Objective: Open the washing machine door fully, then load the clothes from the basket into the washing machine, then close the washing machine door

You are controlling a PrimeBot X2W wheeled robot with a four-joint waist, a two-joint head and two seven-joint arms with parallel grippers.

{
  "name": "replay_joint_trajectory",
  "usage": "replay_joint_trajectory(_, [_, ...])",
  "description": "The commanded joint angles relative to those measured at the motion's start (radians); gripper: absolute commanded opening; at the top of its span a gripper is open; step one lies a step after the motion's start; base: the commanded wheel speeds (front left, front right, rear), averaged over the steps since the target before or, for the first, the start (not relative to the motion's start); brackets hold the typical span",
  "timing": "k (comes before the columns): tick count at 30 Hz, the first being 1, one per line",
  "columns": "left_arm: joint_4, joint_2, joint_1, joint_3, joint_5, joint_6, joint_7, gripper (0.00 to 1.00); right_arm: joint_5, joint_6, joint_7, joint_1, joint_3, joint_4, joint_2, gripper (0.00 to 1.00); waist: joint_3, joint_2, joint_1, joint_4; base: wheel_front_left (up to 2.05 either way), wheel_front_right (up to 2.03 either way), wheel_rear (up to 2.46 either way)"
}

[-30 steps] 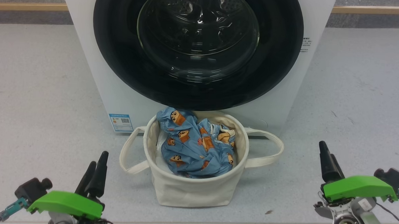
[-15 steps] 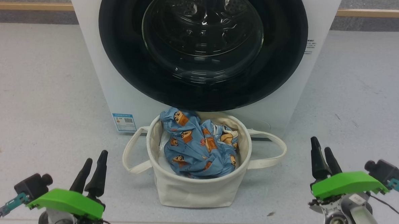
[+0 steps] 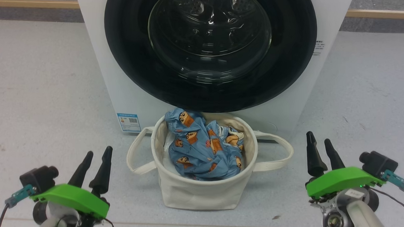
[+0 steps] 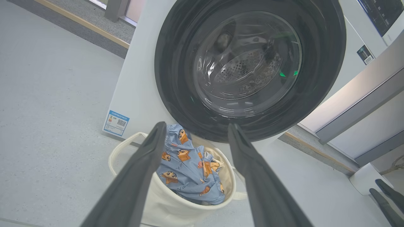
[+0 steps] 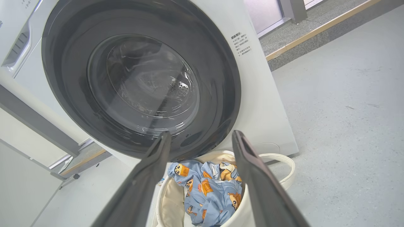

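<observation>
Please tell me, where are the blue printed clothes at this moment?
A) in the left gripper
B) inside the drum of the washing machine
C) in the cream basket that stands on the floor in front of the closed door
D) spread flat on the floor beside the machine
C: the clothes lie bunched inside the basket, which stands on the floor just before the shut washing machine door.

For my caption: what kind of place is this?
Probably a laundry area or test room: a white front-loading washing machine, a cream canvas basket of printed clothes, a grey floor.
</observation>
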Motion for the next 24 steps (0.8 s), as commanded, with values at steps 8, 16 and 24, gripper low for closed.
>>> replay_joint_trajectory(8, [-0.023,0.06,-0.093,0.008,0.094,0.013,-0.038,1.0,-0.114,0.0,-0.029,-0.078,0.041,-0.017,-0.02,1.0,0.001,0.0,0.0,0.008,0.0,0.0,0.0])
replay_joint_trajectory(16, [-0.019,0.079,-0.11,-0.006,0.154,0.012,-0.058,1.0,-0.186,0.0,-0.041,-0.096,0.066,-0.003,-0.025,1.0,0.002,0.0,0.0,0.017,0.0,0.0,0.0])
replay_joint_trajectory(24, [-0.01,0.098,-0.128,-0.028,0.219,0.009,-0.082,1.0,-0.265,0.0,-0.052,-0.12,0.093,0.011,-0.032,1.0,0.0,0.0,0.0,0.026,0.0,0.0,0.0])
